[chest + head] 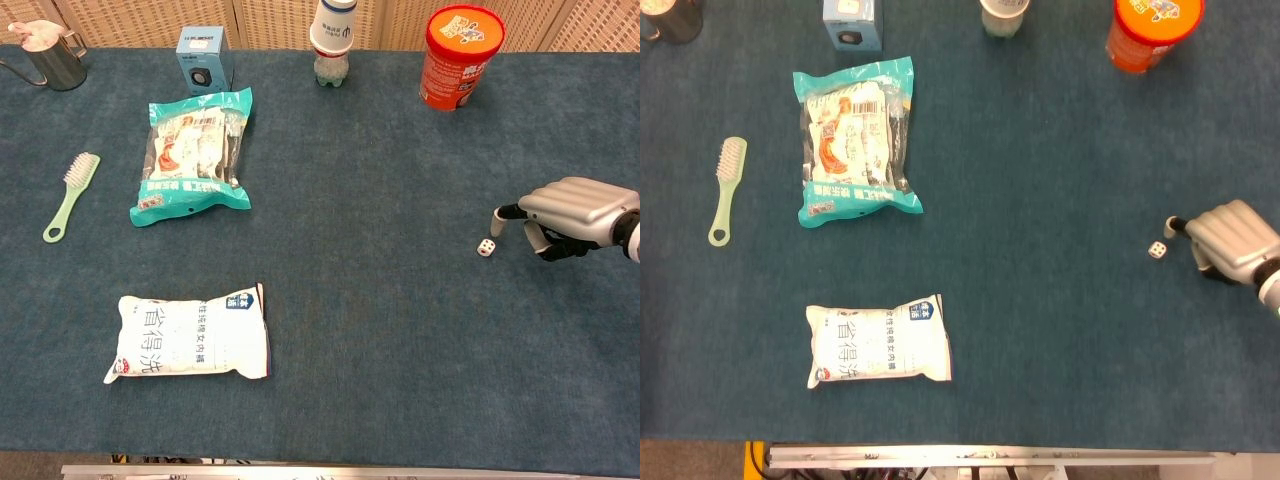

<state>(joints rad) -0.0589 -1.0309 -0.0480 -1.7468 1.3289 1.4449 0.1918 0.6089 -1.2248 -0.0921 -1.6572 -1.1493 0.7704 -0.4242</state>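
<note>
Your little white die sits on the blue table at the right side of the frame. It looks tiny, hard and light, so it may roll. Pinch it by two flat sides. Your right hand is just beside it, fingers curled down, holding nothing.

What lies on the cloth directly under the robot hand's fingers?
Nothing shows under the right robot hand: its curled fingers hover over bare blue tablecloth. The die sits just beside the fingertip, apart. The palm's underside is hidden.
</note>
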